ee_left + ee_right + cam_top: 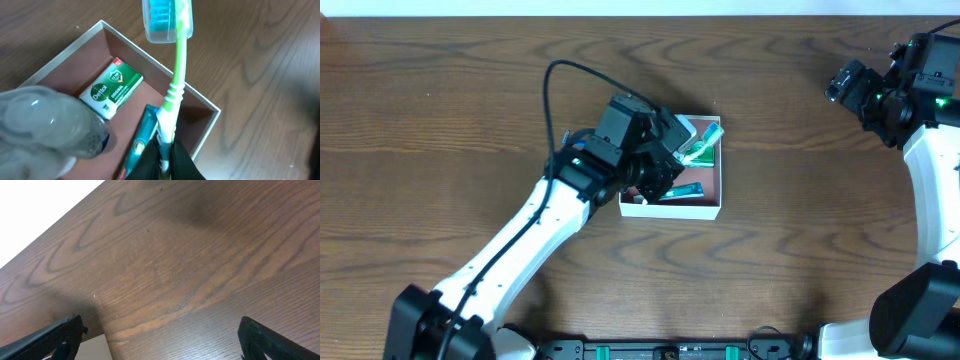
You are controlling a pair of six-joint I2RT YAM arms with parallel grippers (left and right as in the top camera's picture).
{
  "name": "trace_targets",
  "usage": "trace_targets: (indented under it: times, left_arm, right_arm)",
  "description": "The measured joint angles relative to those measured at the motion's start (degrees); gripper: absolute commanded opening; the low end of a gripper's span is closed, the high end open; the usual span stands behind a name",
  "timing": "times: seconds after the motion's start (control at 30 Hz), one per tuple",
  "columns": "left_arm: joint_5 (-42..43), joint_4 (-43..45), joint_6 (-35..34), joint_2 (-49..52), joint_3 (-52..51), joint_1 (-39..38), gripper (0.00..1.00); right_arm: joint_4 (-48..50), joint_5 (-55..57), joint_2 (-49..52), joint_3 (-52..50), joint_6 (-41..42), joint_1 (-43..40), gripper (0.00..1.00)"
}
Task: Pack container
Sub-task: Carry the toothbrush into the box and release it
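Note:
The container (672,210), a shallow square box with white walls and a pink-brown floor, sits mid-table. My left gripper (668,158) hangs over it, shut on the handle of a green-and-white toothbrush (176,85). The blue bristles sit under a clear cap, out past the container's wall (206,104). In the left wrist view my left gripper (165,159) pinches the handle's lower end. A green-and-white soap box (111,88) and a teal tube (142,131) lie inside the container. A clear bottle (45,125) looms blurred in front. My right gripper (848,84) stands open at the far right, holding nothing.
Bare dark wood table (800,230) surrounds the container on all sides. In the right wrist view my right gripper (160,332) sees only tabletop and a pale flat corner (95,349) at the bottom left. The table's far edge (60,230) runs across the upper left.

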Motion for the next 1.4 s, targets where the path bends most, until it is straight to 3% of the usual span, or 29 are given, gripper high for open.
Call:
trace_targets:
  times: [0.33, 0.7, 0.77, 0.87, 1.13, 1.23, 1.4]
  left_arm:
    - [-4.22, 2.54, 11.28, 4.74, 0.0, 0.02, 0.06]
    - [-10.38, -4.28, 34.93, 5.4, 0.0, 0.0, 0.07]
    - [-10.67, -4.28, 36.98, 5.4, 0.0, 0.0, 0.34]
    - [-10.93, -4.31, 38.34, 5.4, 0.0, -0.09, 0.61]
    - [-10.95, -3.26, 39.58, 5.4, 0.0, -0.9, 0.64]
    - [-10.97, -1.51, 39.08, 5.4, 0.0, -1.77, 0.71]
    - [-10.97, 0.7, 31.61, 3.87, 0.0, -2.56, 0.79]
  right_arm:
    - [0.0, 0.0, 0.0, 0.0, 0.0, 0.0, 0.99]
    - [0.0, 0.0, 0.0, 0.0, 0.0, 0.0, 0.99]
    - [0.0, 0.0, 0.0, 0.0, 0.0, 0.0, 0.99]
    - [0.0, 0.0, 0.0, 0.0, 0.0, 0.0, 0.99]
    - [0.0, 0.0, 0.0, 0.0, 0.0, 0.0, 0.99]
    - [0.0, 0.0, 0.0, 0.0, 0.0, 0.0, 0.99]
    - [0.0, 0.0, 0.0, 0.0, 0.0, 0.0, 0.99]
